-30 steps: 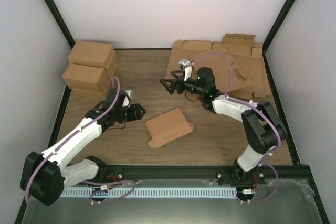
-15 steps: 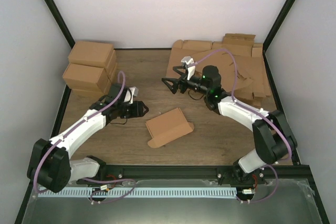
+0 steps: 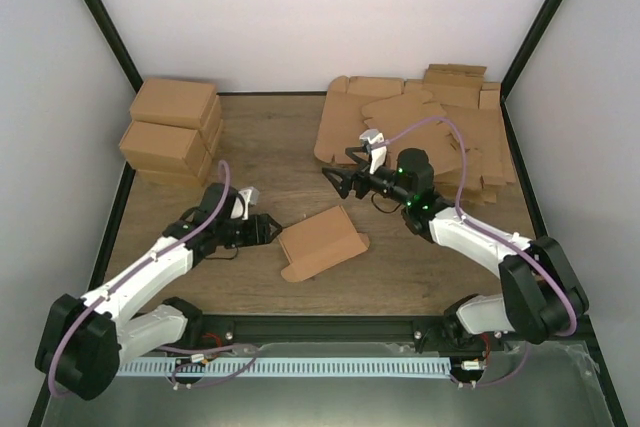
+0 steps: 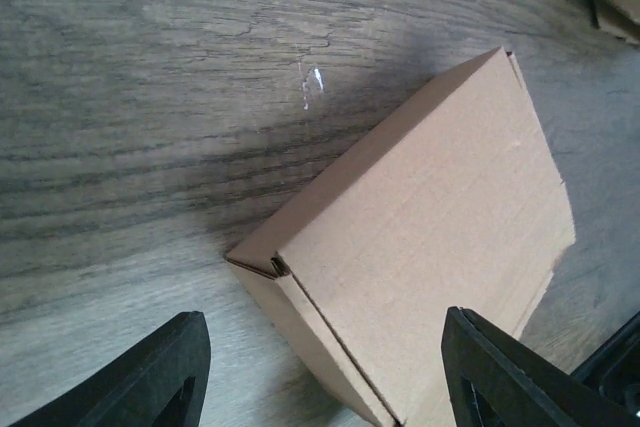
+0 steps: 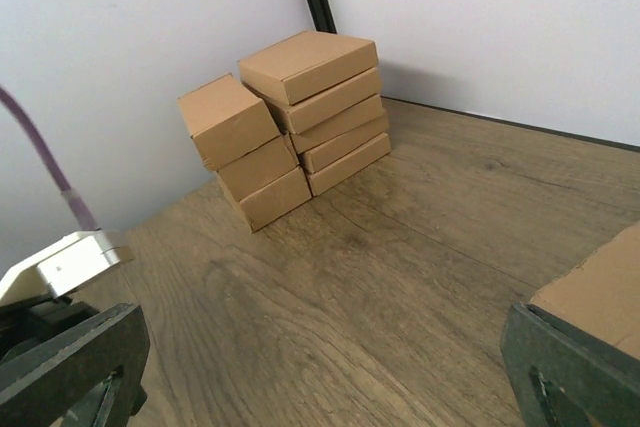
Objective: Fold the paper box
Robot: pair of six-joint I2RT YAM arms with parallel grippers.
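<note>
The left claw (image 3: 268, 229) has moved closer, and the paper box (image 3: 322, 244) lies just ahead of its parted, empty fingers. The right claw (image 3: 335, 180), spread wide, hangs beyond the box.

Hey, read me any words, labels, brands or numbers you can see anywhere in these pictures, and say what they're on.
None: no text, label, brand or number can be read. The paper box, the stacked cartons and the flat blanks are plain brown cardboard.
</note>
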